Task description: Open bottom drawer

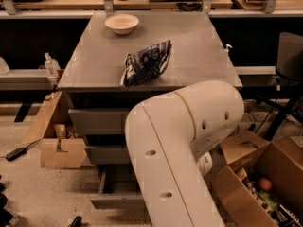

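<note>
Bottom drawer (113, 203), lower left of centre, is seen drawn out from the grey cabinet (199, 46). Its long axis runs left to right and its front faces the lower frame edge. Its right half is masked by the white arm (175, 145). The gripper is concealed behind that arm, so its state cannot be told. A bowl (122, 23) and a crumpled bag (146, 63) are borne on top. Cardboard boxes (59, 150) are set on the speckled floor (38, 193).
</note>
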Tool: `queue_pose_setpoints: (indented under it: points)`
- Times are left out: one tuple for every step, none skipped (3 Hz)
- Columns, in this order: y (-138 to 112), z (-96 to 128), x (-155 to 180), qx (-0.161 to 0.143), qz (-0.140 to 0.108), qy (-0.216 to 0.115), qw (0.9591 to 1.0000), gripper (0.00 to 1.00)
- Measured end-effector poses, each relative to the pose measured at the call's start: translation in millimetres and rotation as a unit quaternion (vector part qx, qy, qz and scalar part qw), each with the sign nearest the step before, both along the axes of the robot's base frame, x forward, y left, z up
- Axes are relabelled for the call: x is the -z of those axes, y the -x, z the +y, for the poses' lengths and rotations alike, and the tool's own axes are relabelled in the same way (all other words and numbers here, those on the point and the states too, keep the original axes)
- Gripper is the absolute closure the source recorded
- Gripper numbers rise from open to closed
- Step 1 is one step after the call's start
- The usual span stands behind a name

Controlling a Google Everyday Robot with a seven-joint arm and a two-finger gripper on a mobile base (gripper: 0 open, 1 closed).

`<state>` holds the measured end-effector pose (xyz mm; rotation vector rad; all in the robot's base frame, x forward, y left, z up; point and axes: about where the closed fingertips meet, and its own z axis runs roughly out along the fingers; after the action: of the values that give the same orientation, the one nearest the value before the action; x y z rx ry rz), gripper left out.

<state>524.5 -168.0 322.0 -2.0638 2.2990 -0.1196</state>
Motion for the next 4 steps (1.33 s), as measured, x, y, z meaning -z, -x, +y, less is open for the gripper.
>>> queue_pose_setpoints:
  points:
    - [0.0,0.0,0.0,0.000,0.000,0.000,1.0000,1.00]
    - [-11.7,-1.4,19.0,0.002,-0.005,-0.011,0.9999,1.00]
    - [-36.3,-6.7,59.8,0.004,-0.026,-0.038,0.9989,1.00]
    - [-55.6,-11.9,91.3,0.000,-0.044,-0.059,0.9973,1.00]
